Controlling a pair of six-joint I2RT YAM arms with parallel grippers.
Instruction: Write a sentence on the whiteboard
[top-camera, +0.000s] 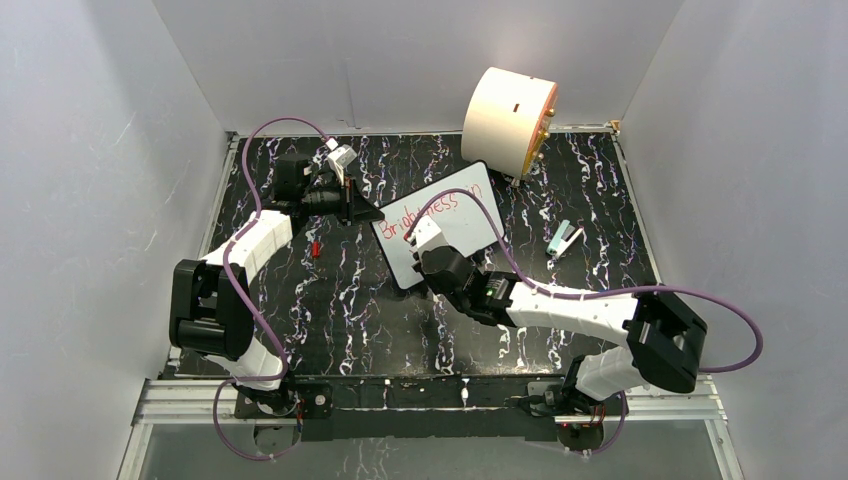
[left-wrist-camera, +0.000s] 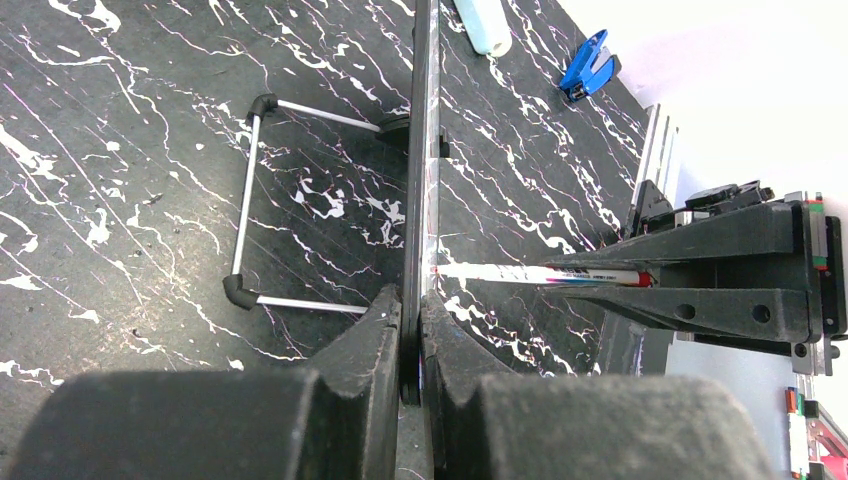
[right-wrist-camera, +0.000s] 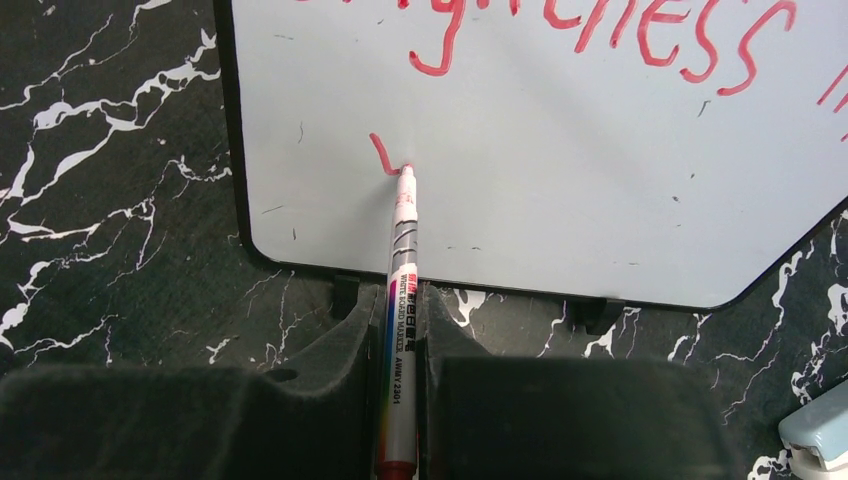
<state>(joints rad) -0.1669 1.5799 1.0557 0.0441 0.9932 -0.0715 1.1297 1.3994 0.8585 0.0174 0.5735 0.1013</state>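
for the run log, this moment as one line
left tool: shut on whiteboard edge | right tool: shut on marker | tip: on whiteboard, second line begun

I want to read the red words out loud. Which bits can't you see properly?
- Top view: the purple cable crosses the first line on the whiteboard, and the right arm hides the board's lower part.
- Right wrist view: the top edge cuts the first line's letters, and the right edge cuts what follows.
- Left wrist view: the whiteboard is edge-on, so no writing shows.

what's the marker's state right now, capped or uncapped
Uncapped: the bare tip of the marker meets the whiteboard at the end of a red stroke, the right tool shut on its barrel.
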